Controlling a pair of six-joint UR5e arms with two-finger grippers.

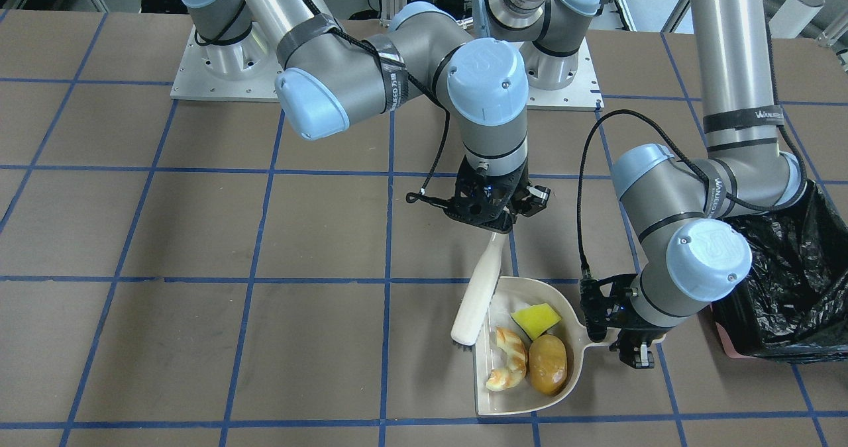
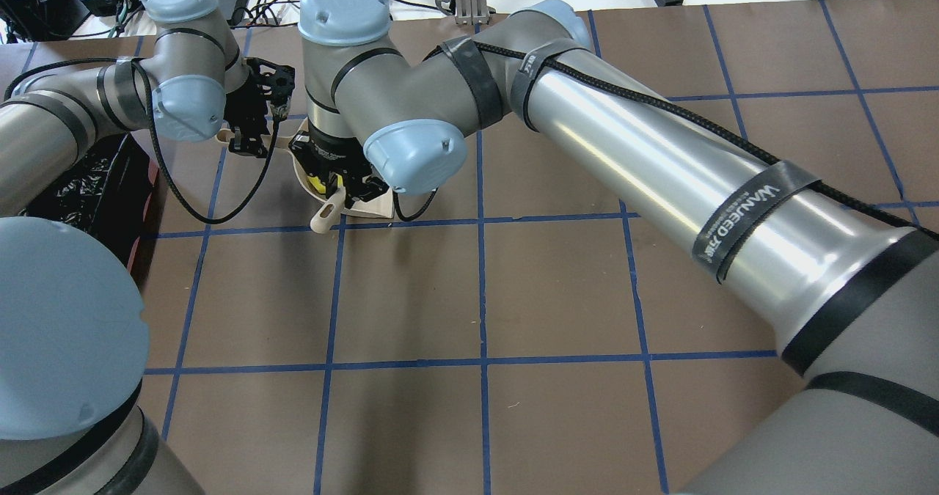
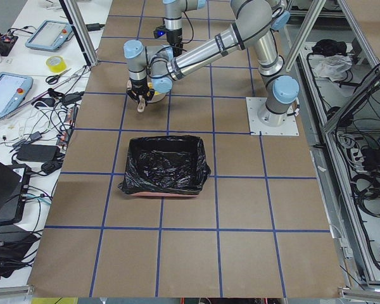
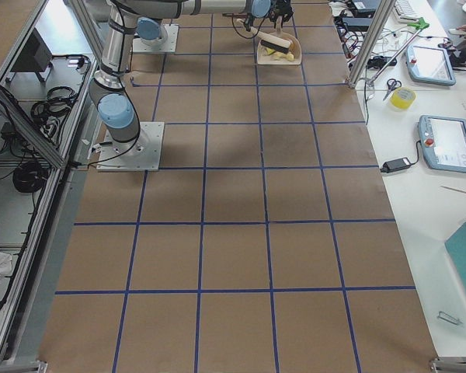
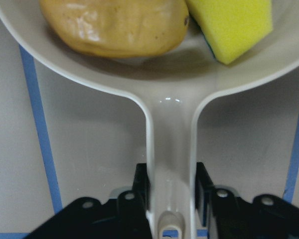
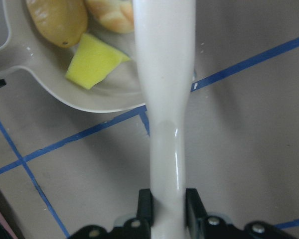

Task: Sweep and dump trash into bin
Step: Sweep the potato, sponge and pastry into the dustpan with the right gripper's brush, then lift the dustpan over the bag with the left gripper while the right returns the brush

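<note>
Beige plastic dustpan (image 1: 523, 404) holds all three trash items (image 1: 548, 364); left gripper (image 5: 172, 186) pinches its handle, right gripper (image 6: 168, 204) pinches the white brush (image 1: 478, 295); dumping into black-lined bin (image 1: 795, 288) remains.

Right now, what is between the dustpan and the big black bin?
The left claw sits between them, shut on the handle of the dustpan, with the bin just beyond its wrist. The front-facing view shows it.

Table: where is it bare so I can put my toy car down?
Bare table stretches from the brush away from the bin. Crowded: around the dustpan, held by the left gripper, with the right gripper on the brush, and the narrow strip between dustpan and bin.
</note>
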